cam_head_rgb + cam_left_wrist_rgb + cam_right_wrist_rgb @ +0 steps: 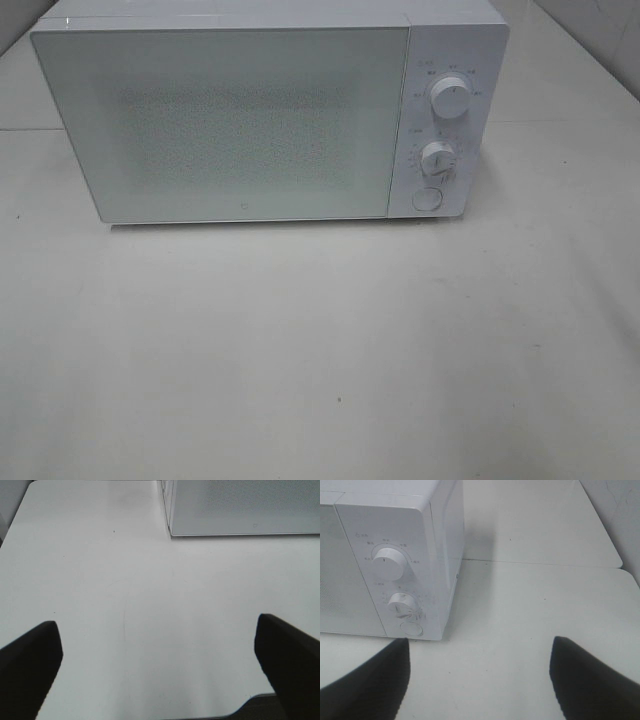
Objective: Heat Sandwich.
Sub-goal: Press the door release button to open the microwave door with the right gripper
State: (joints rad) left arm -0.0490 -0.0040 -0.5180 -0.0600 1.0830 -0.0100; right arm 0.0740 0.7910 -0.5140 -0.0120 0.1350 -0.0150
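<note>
The sandwich is out of view in every frame. A white microwave [260, 120] stands at the back of the table with its door shut; its corner also shows in the left wrist view [240, 507] and its control side in the right wrist view [395, 560]. My left gripper [157, 665] is open over bare table in front of the microwave's left end, nothing between its dark fingers [30, 665]. Wide apart too, my right gripper [480, 675] hangs open near the microwave's right front corner, holding nothing. Neither arm shows in the exterior high view.
The microwave's panel carries two white knobs [452, 100] [438, 158] and a round button [427, 198]. The white table [320, 350] spreads in front of it. A seam between two tabletops [545, 564] runs to the right of the microwave.
</note>
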